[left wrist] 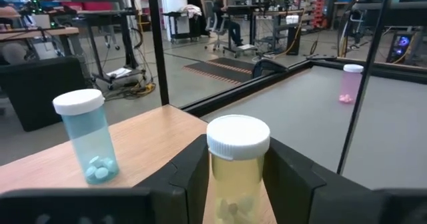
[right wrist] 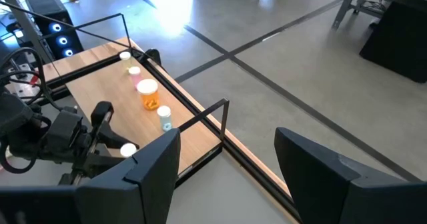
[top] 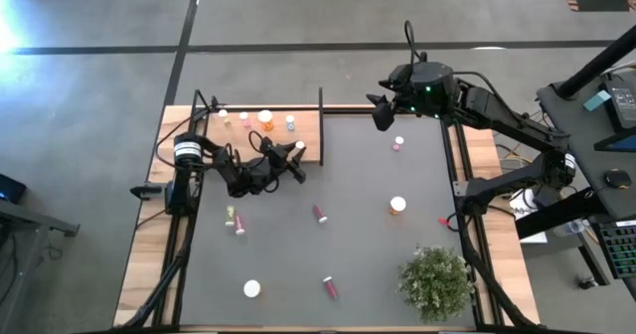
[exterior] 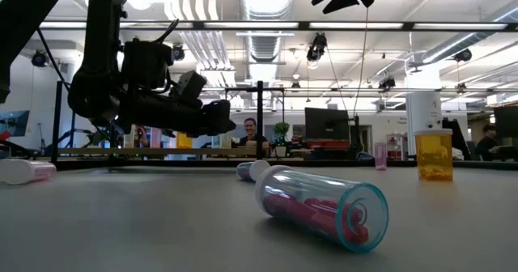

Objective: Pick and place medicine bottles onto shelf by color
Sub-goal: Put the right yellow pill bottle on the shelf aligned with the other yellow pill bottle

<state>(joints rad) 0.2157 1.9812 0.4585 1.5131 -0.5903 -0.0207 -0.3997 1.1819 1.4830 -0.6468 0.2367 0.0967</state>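
Clamped upright between the fingers [left wrist: 180, 177] of the left tool [top: 290, 161]: yellow bottle [left wrist: 238, 164], white cap up, long axis vertical, a few pills at the bottom. Hangs over the front strip of the shelf [top: 248, 143], toward its 3 o'clock end. Whether its base touches the wood: cannot tell from the wrist view.

Just beside it on the board, blue bottle [left wrist: 87, 144], standing, apart from the tool. Seen from above, a row of four along the shelf's 12 o'clock edge: blue, then orange bottle [top: 265, 120], then two smaller ones toward 9 o'clock, colours probably pale yellow and pink, too small to be sure. Row lies at roughly 11 o'clock from the left tool, so a matching spot likely sits up and toward 9 o'clock, past the blue and orange ones.

Right tool [top: 381, 110] parked high past the table's 12 o'clock edge, fingers spread, nothing between them, well apart from the shelf. Left arm clearly the nearer one.

Farther out on the table [top: 358, 254]: pink bottle [top: 398, 143] at 2 o'clock, a second orange one near 3 o'clock, several lying flat around the middle and 6 o'clock, plant [top: 435, 279] at 5 o'clock.
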